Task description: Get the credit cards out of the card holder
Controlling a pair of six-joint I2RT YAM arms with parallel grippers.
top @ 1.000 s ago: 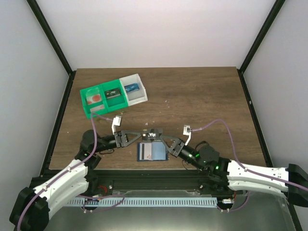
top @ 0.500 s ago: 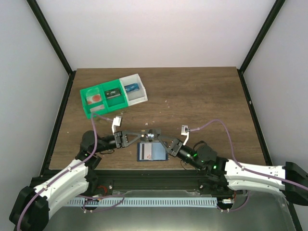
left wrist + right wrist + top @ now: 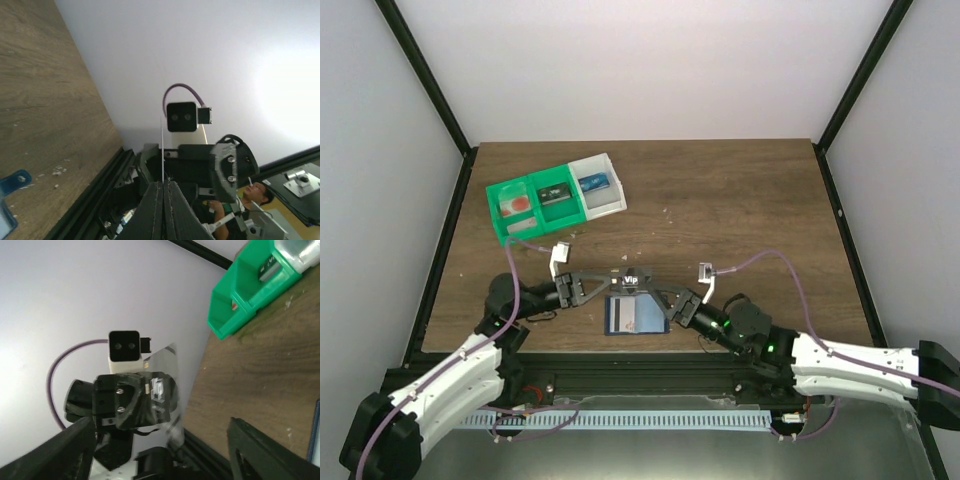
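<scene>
Held flat at lower centre of the top view, 1 card is clamped in the closed jaws of the left gripper, just above the blue wallet lying on the tabletop. Jaws of the right gripper gape wide, empty.

white print on the dark credit card reads 'Vip'.

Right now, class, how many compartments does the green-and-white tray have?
3. The tray has a left green compartment, a middle green compartment and a right white compartment, side by side in one row. The top view shows all of it, so none seems hidden.
</scene>
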